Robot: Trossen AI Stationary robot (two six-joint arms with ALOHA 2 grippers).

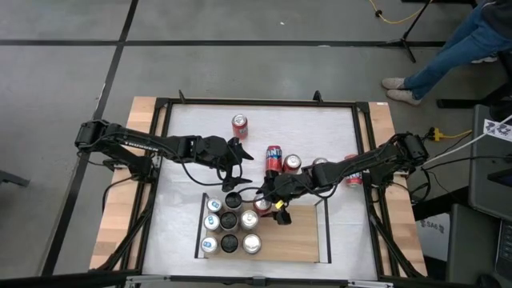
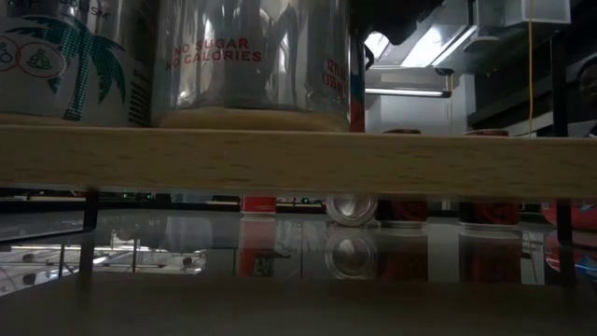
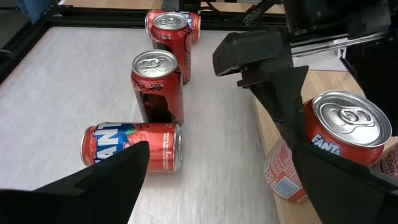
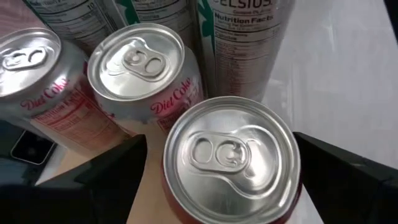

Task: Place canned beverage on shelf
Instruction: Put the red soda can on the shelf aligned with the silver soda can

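A red Fanta can (image 3: 348, 134) stands upright at the far edge of the light-wood shelf (image 1: 296, 240). My right gripper (image 1: 268, 200) is open around it, and it fills the right wrist view (image 4: 230, 162). Several Diet Coke and Celsius cans (image 1: 230, 224) stand on their bases on the shelf's left part. My left gripper (image 1: 234, 160) is open and empty over the white tabletop, just beyond the shelf's far edge. It is also in the left wrist view (image 3: 221, 149). My right gripper has the Fanta can's upper wall (image 3: 310, 124), just under the rim, between its two fingers. One finger (image 3: 277, 87) comes down at it from above; the other is hidden behind the can. The can is upright; my left finger hides its base.
Loose red cans are on the white tabletop beyond the shelf: one lying Fanta can (image 3: 134, 146) and upright ones (image 3: 155, 87) (image 1: 240, 124) (image 1: 352, 176). The shelf's right part (image 1: 308, 236) is bare wood between black rails. A person's legs (image 1: 448, 48) are beyond the table's far right.
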